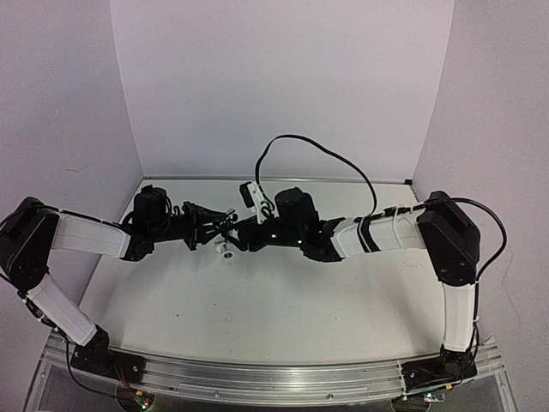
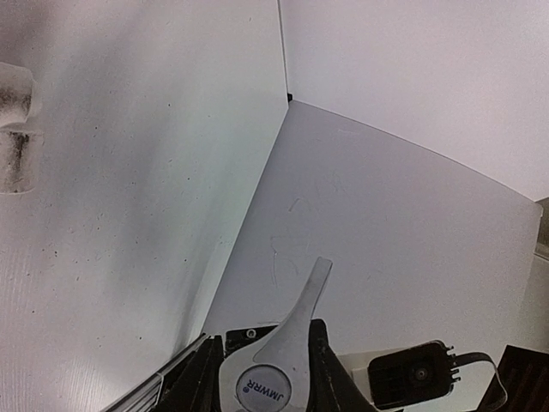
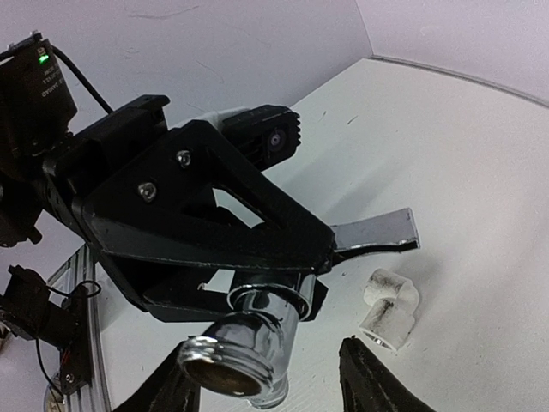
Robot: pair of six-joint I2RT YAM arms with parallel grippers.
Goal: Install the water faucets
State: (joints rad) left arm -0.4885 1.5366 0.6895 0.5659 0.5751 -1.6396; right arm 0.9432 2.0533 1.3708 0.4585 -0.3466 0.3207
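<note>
The table (image 1: 283,318) is a plain white sheet, matte and flecked with small dark specks and a few faint scuffs. Pale walls (image 1: 283,86) close it in at the back and on both sides, meeting in clean seams at the corners. A ridged aluminium rail (image 1: 274,378) runs along the near edge and carries both arm bases. A black cable (image 1: 326,154) loops up over the right arm against the back wall.

Both arms reach in toward the middle of the table and meet above it. The left end effector (image 2: 264,373) is clamped on the water faucet (image 3: 257,326), holding the chrome body off the surface. The faucet's threaded open end points toward the right wrist camera and its flat lever handle juts out to the far side. The right end effector (image 3: 266,378) stands released, with a finger on either side of the threaded end and a clear gap at one finger at least.

A small white elbow fitting (image 3: 390,311) lies on the table just beside the faucet, touching neither end effector.
</note>
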